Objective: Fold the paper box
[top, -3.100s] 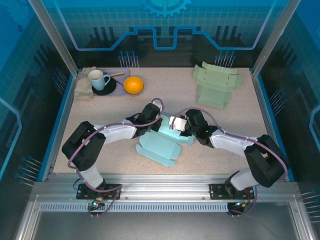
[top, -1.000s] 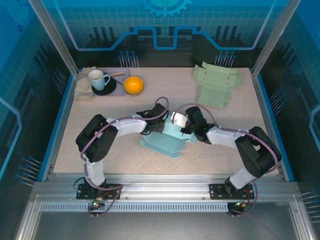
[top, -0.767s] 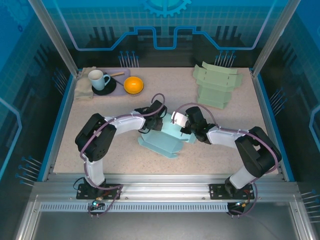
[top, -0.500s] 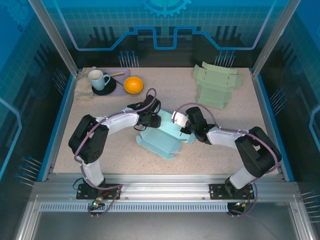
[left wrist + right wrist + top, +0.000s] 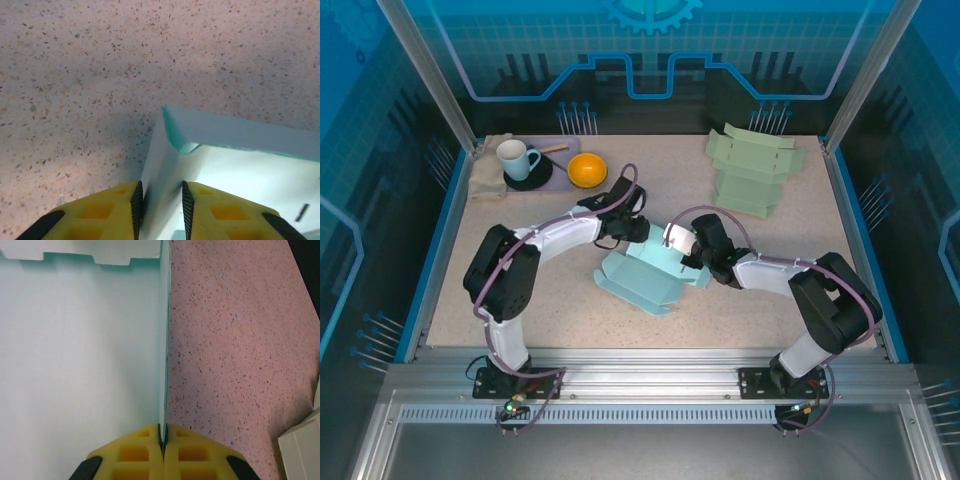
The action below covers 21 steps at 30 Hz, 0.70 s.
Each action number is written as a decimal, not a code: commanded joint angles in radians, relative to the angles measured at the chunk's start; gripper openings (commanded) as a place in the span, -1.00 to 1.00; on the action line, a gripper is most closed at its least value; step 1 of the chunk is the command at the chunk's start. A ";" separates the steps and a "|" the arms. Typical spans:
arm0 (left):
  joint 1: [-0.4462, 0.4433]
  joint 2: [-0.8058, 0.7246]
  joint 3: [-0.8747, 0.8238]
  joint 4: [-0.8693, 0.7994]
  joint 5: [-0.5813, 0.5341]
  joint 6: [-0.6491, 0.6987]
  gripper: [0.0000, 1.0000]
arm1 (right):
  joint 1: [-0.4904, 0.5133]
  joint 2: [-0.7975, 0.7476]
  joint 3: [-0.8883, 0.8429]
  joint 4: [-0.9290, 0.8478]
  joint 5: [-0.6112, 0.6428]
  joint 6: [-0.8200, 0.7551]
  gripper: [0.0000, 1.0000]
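Box [image 5: 645, 278] wall is clenched in your right pincer [image 5: 163, 434], anchoring it — left pincer [image 5: 159, 194] has another wall between its jaws, likely to crease it; pinching or loose, can't tell.

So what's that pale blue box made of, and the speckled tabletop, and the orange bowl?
Paper box: thin matte card, seemingly; its wall looks sheet-thin edge-on and holds sharp creases. Tabletop: beige with dark flecks, stone-like, possibly laminate. Orange bowl: smooth, evenly coloured, plastic or glazed ceramic; too small to tell.

no readable text, no labels, no numbers
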 commanded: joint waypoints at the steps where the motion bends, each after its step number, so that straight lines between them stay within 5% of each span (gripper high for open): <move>1: 0.021 0.050 0.022 0.027 0.039 0.042 -0.50 | -0.010 0.005 -0.012 -0.006 -0.025 0.003 -1.00; 6: 0.017 0.057 0.010 0.060 0.039 0.048 -0.86 | -0.010 0.010 -0.005 -0.012 -0.023 0.013 -1.00; 8: -0.001 0.079 0.035 0.006 -0.070 0.042 -1.00 | -0.007 0.011 0.003 -0.017 -0.016 0.034 -1.00; 14: -0.031 0.191 0.140 -0.219 -0.440 0.016 -1.00 | 0.000 0.030 0.028 -0.033 0.035 0.067 -1.00; 21: -0.050 0.253 0.167 -0.294 -0.577 0.037 -1.00 | 0.009 0.056 0.027 -0.027 0.086 0.114 -1.00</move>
